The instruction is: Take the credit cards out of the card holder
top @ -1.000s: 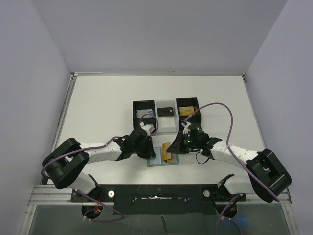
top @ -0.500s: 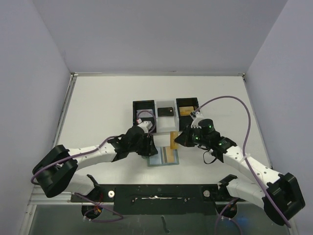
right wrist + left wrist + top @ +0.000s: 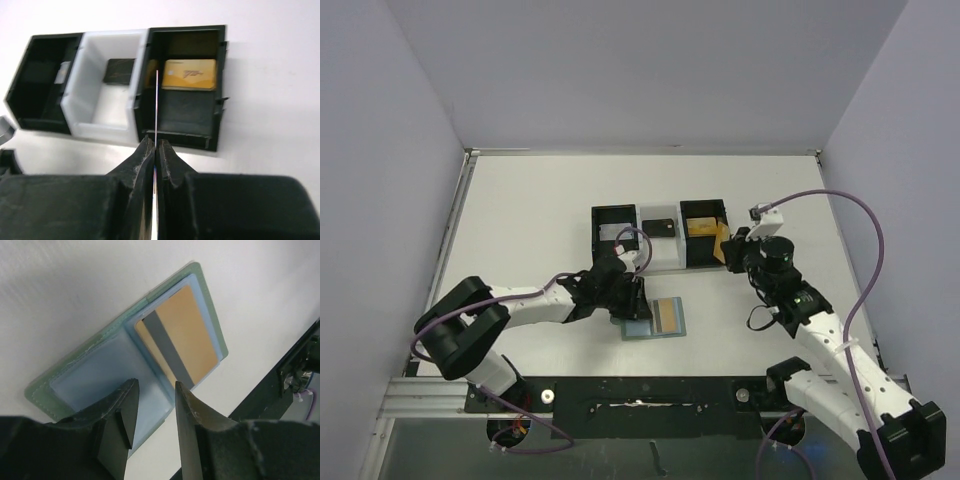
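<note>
The sage-green card holder (image 3: 655, 319) lies open on the table, pale blue inside (image 3: 100, 375). A gold-orange card with a grey stripe (image 3: 187, 340) sits in its right pocket and also shows in the top view (image 3: 667, 315). My left gripper (image 3: 636, 297) is open, its fingertips (image 3: 129, 395) over the holder's left half near its front edge. My right gripper (image 3: 729, 247) is shut on a gold-orange card (image 3: 722, 243), seen edge-on in the right wrist view (image 3: 156, 100), held upright just in front of the right black box (image 3: 185, 120).
Three open boxes stand in a row behind the holder: a left black box (image 3: 615, 228), a white middle box (image 3: 660, 255) with a dark card (image 3: 661, 227), and a right black box (image 3: 704, 250) with a gold card (image 3: 190, 75). The arm cables arc above the table.
My right gripper has pulled a gold card from the holder and carried it back and right to the right black box. My left gripper has stayed at the holder's left half.
</note>
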Motion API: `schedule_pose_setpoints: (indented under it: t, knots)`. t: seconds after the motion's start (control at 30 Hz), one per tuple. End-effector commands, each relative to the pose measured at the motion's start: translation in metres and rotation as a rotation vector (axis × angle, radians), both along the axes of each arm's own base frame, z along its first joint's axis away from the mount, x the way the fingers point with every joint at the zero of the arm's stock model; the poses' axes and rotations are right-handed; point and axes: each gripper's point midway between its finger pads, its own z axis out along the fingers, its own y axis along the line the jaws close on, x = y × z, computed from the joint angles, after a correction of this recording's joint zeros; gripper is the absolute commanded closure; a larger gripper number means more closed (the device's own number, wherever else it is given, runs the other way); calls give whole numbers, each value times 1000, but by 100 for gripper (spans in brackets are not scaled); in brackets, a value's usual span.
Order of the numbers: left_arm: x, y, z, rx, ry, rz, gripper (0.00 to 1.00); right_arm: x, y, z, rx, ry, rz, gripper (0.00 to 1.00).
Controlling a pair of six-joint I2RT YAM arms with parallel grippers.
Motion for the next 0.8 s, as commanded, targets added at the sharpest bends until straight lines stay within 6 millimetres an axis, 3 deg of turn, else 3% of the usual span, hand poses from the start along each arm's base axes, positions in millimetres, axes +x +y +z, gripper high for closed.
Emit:
schedule_pose_setpoints:
  t: [0.0, 0.13, 0.33, 0.43, 0.6, 0.77]
  knots:
    - [6, 2, 5, 8, -33, 11, 67, 30, -15, 30, -10, -75, 25, 100]
    - [9, 2, 16, -7, -65, 6, 67, 45, -17, 34, -20, -99, 109, 100]
    - [17, 3, 35, -20, -116, 25, 66, 59, -5, 19, -415, -210, 369, 100]
    - [23, 5, 48, -39, -155, 51, 63, 75, -11, 17, -560, -243, 389, 100]
    - [35, 17, 70, -78, -217, 116, 52, 92, -1, 12, -721, -314, 543, 100]
    - [42, 43, 78, -109, -248, 201, 37, 109, 1, -10, -864, -300, 639, 100]
